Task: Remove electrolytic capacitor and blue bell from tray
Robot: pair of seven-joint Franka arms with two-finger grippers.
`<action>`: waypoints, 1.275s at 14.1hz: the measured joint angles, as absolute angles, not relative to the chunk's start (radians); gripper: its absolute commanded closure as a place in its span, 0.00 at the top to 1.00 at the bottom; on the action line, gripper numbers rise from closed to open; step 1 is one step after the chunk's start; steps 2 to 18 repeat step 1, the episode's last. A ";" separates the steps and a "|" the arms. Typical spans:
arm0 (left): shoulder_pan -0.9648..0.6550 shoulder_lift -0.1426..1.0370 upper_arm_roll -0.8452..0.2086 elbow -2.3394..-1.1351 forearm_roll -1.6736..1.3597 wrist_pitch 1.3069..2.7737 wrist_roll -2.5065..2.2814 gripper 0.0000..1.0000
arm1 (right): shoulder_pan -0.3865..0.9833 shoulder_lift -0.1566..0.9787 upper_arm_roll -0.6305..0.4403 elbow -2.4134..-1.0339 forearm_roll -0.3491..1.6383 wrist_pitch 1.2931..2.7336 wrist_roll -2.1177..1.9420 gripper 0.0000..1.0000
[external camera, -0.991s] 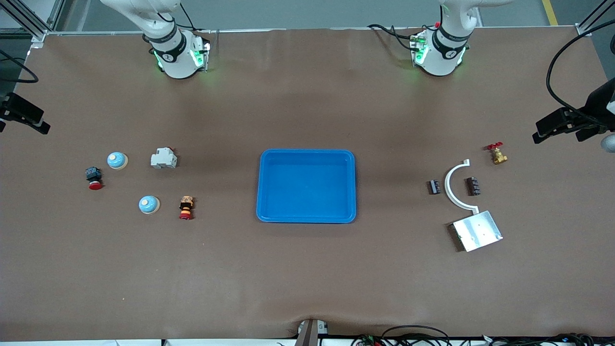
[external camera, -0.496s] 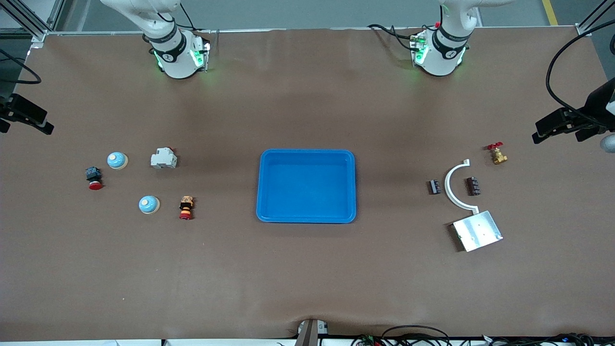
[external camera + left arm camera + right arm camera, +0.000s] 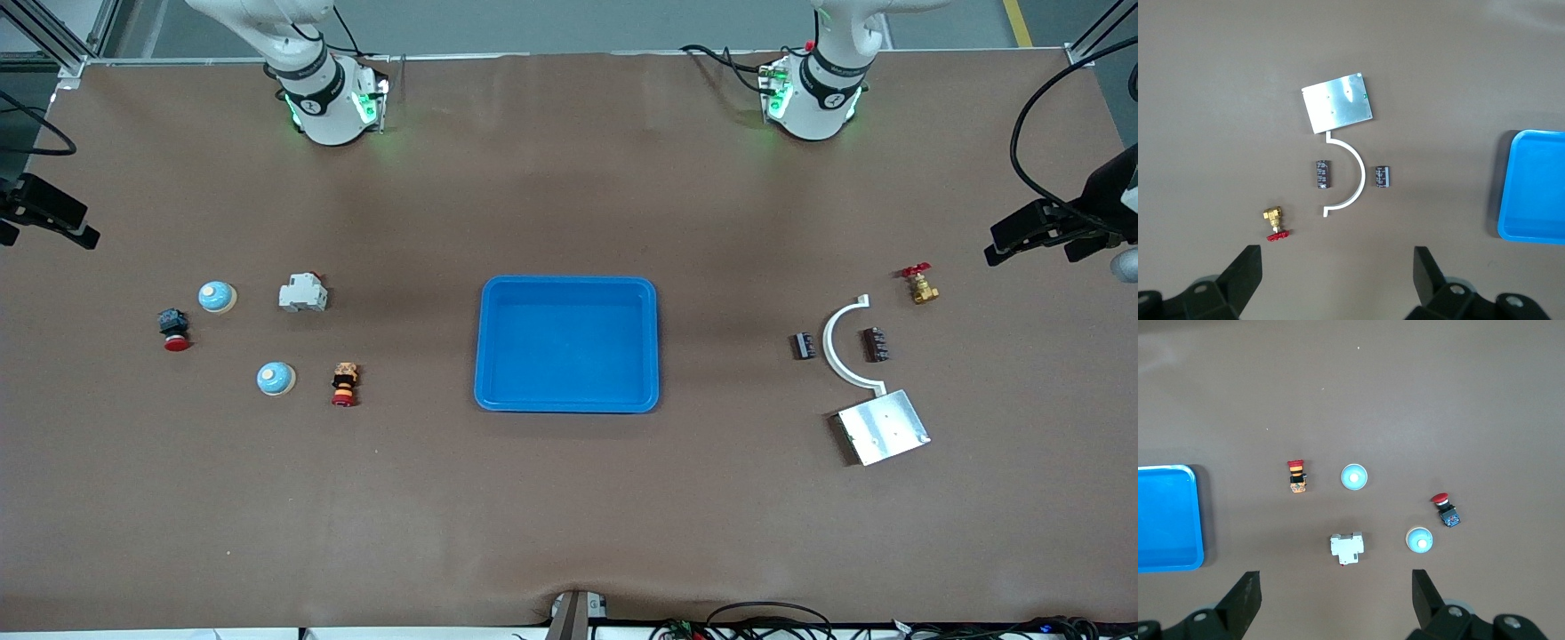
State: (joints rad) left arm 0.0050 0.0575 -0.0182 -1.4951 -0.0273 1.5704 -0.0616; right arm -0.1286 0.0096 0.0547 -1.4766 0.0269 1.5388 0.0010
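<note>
Tray [image 3: 498, 391] apart from both tools

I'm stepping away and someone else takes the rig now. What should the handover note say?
Left gripper: open, empty, up over the table at its end.
Right gripper: open, empty, up over its own end.
Tray: mid-table, nothing in it.
Two capacitors and two blue bells lie on the table.
Done: the tray is emptied.
Left: nothing visible.
</note>
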 measured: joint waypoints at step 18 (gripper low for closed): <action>0.005 0.058 -0.018 -1.495 -0.027 1.570 -0.062 1.00 | -0.129 0.009 0.055 -1.477 0.027 1.540 0.001 1.00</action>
